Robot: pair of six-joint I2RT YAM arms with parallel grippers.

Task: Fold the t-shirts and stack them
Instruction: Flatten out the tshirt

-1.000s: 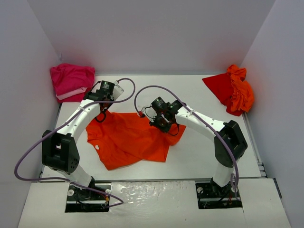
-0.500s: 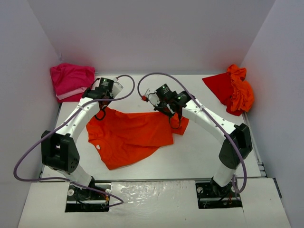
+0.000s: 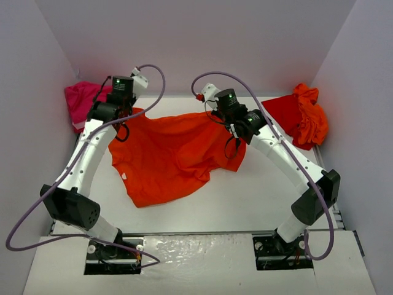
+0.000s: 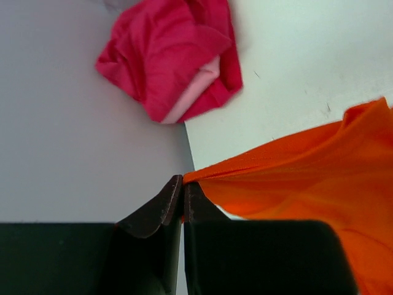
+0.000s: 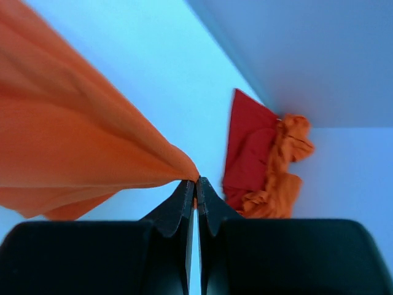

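At the near edge of the counter [image 3: 258, 196], the 2 arm bases are bolted side by side, and a purple cable [image 3: 24, 209] is looped out from the left arm. Just beyond them, the lower part of an orange t-shirt [image 3: 169, 157] is spread on the counter, its near hem lying at a slant towards the left. A small white patch [image 3: 124, 177] is seen near the shirt's left edge.

Farther back, the shirt's far edge is lifted off the counter and stretched between the 2 arms. The left pincer [image 4: 183, 187] is closed tight on the left corner of that edge, a thin fold of orange cloth being nipped between its dark fingertips. The right pincer [image 5: 196, 184] is likewise clamped on the right corner, with the cloth drawn to a point at its tips. Below the right pincer, a flap of the shirt hangs down towards the counter.

At the far left corner, a pink t-shirt [image 3: 83, 101] is laid in a rough fold against the wall, a paler pink inner layer showing at its edge. At the far right corner, a red garment [image 3: 284, 112] is seen with a crumpled orange garment [image 3: 311, 120] heaped against it; both are well apart from the held shirt.
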